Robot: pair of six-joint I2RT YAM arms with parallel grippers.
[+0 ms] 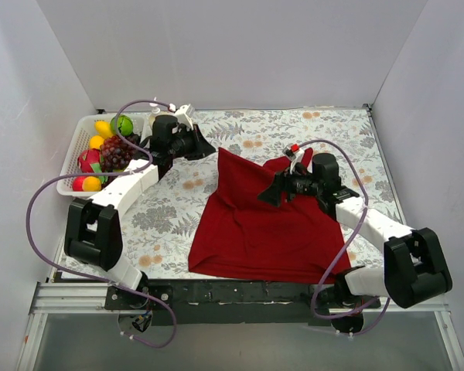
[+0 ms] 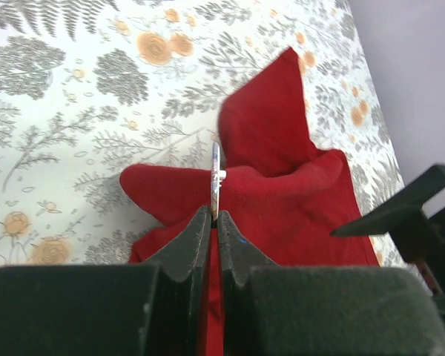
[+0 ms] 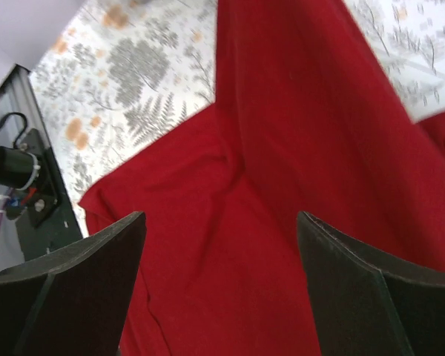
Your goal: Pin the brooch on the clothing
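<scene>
The dark red T-shirt (image 1: 263, 224) lies crumpled on the floral tablecloth, with its far part bunched up in a peak (image 2: 271, 133). My left gripper (image 2: 215, 215) is shut on the brooch (image 2: 216, 178), a thin silvery disc seen edge-on that sticks up from the fingertips, just in front of the shirt's bunched edge. In the top view the left gripper (image 1: 207, 148) is at the shirt's far left corner and the brooch is too small to make out. My right gripper (image 3: 221, 216) is open and empty, hovering over the shirt's upper middle (image 1: 272, 188).
A white basket (image 1: 76, 147) with toy fruit, including grapes (image 1: 116, 153), stands at the far left beside the left arm. White walls close in the table on three sides. The right gripper's black finger (image 2: 400, 208) shows at the right of the left wrist view.
</scene>
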